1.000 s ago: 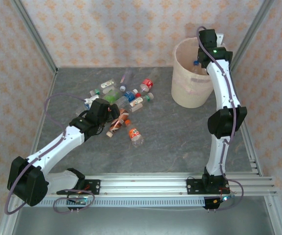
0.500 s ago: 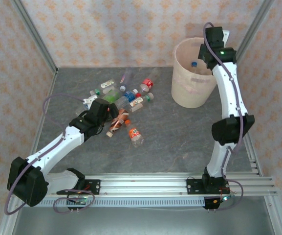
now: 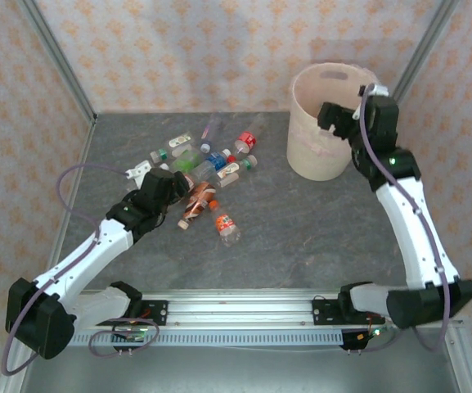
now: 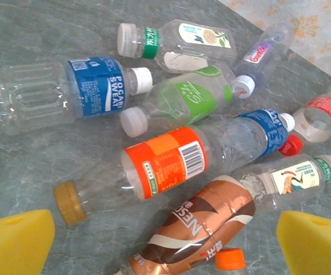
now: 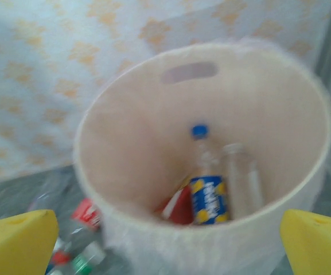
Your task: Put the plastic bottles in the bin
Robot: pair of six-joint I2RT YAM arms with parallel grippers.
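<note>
Left wrist view: left tool (image 4: 165, 243) spread wide above plastic bottles (image 4: 171, 160) lying on grey marbled table (image 4: 27, 160).
Legible: "POCARI SWEAT" on blue label (image 4: 96, 86), "NES…" on brown wrap (image 4: 202, 229). Right tool (image 5: 165, 240) open over bin (image 5: 131, 132) at far right; floral wallpaper (image 3: 178, 49) around.

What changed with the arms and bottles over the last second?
The right gripper drew back from above the bin to its near right side, open and empty. The left gripper edged slightly left and up, open over the plastic bottles. Those bottles stayed put.
</note>
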